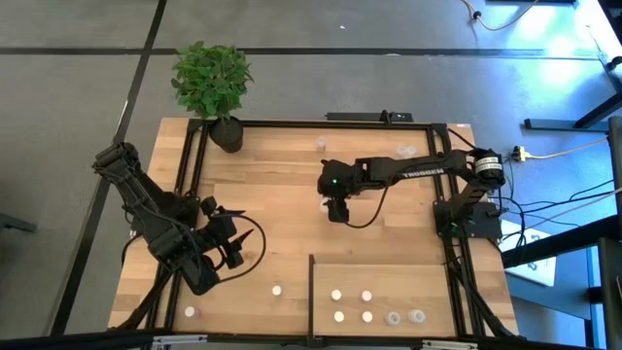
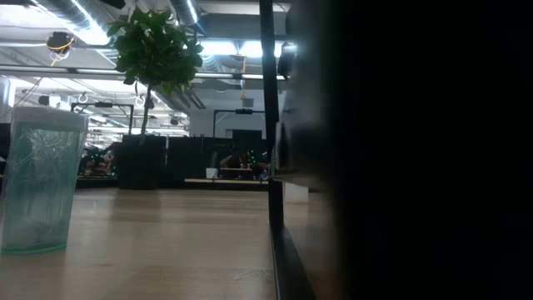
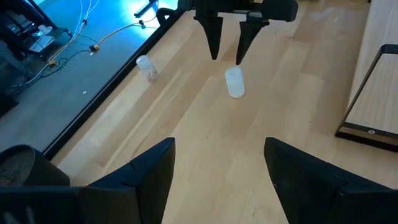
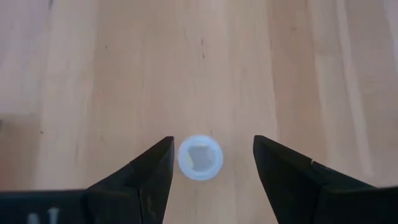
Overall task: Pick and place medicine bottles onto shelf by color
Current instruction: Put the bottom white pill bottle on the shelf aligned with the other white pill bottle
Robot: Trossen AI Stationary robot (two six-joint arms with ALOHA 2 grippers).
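A translucent medicine bottle (image 4: 200, 157) stands upright on its base on the tabletop, just below my right gripper (image 4: 212, 139). That gripper is open, pointing steeply down, with a finger on either side of the bottle and clear of it. The left wrist view shows the same bottle (image 3: 234, 82) under those fingers (image 3: 214, 43). In the high view the right gripper (image 1: 337, 209) partly hides it. My left gripper (image 1: 229, 249) waits open above the table's left part. The shelf (image 1: 428, 282) lies at the near right and bears several bottles (image 1: 336, 294).
Loose bottles stand at the far side (image 1: 321, 144) (image 1: 406, 151) and near the front edge (image 1: 276, 290) (image 1: 190, 312). A potted plant (image 1: 212, 83) is at the far left corner. The low view shows one bottle (image 2: 37, 179) close up and the shelf's black edge (image 2: 271, 167).
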